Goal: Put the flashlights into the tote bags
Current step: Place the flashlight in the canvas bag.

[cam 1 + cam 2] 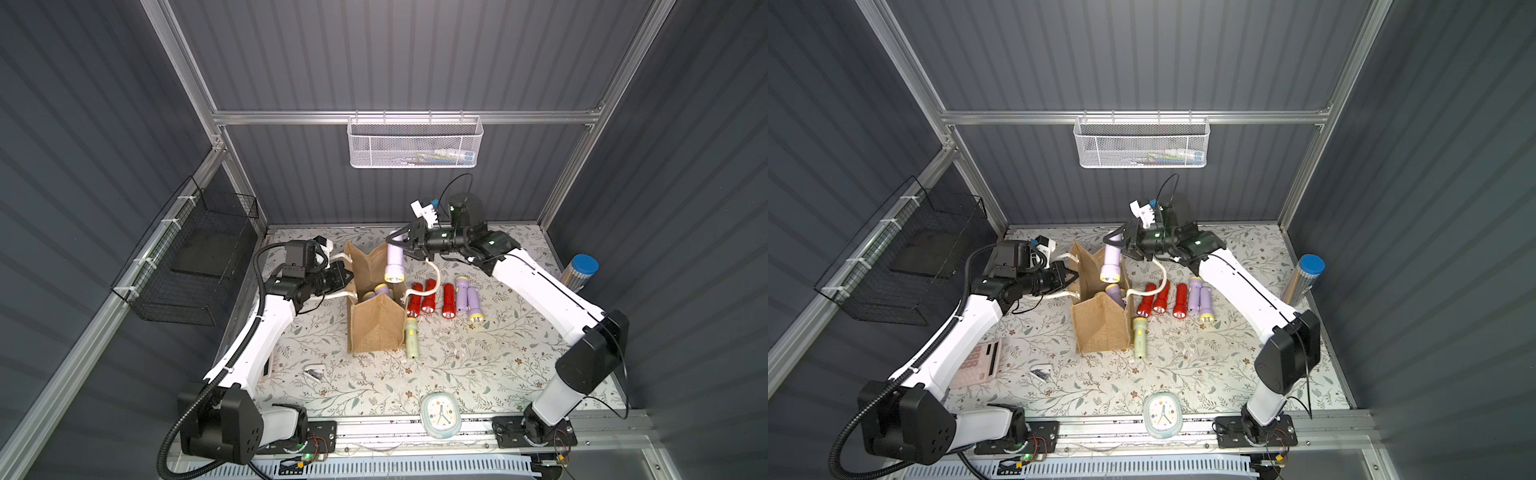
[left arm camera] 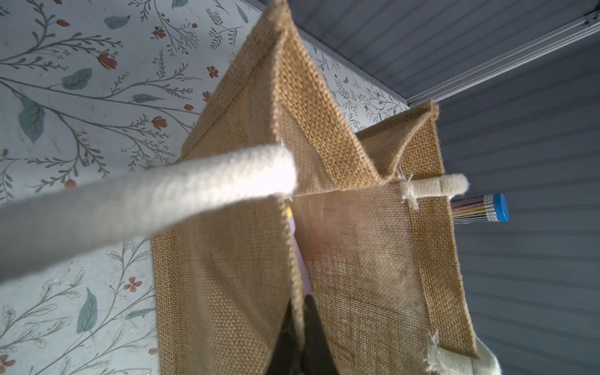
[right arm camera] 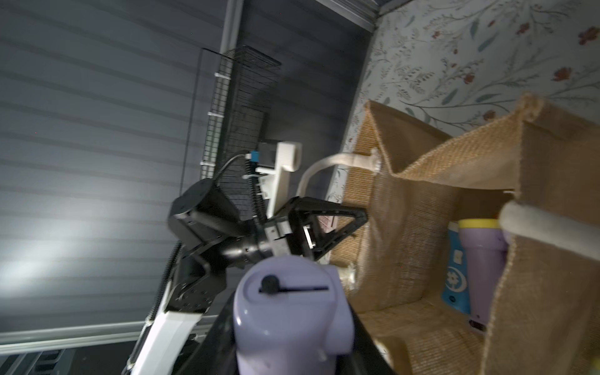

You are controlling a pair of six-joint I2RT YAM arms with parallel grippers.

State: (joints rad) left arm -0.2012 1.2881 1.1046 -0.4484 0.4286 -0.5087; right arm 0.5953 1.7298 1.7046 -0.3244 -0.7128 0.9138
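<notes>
Left end effector point(image 1: 345, 277) pinches the bag point(image 1: 376, 332) open; the right end effector's point(image 1: 397, 245) gripped flashlight point(image 1: 394, 262) may clip the rim and fall outside.

Lavender plastic flashlight with yellow head point(image 1: 394, 259) in the black right gripper point(image 1: 395, 242); beneath it, tan burlap tote bag point(image 1: 376, 328), white rope handles point(image 1: 437, 276), pale leaf-and-flower patterned tabletop point(image 1: 457, 365).

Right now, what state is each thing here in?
tote bag, upright, mouth open.
left pincer, shut on the tote bag's side wall.
right pincer, shut on the lavender flashlight.
lavender flashlight, held head down at the bag's mouth.
bagged flashlights, inside the bag.
red flashlights, three lying on the table.
lavender pair, lying beside them.
green flashlight, lying beside the bag.
</notes>
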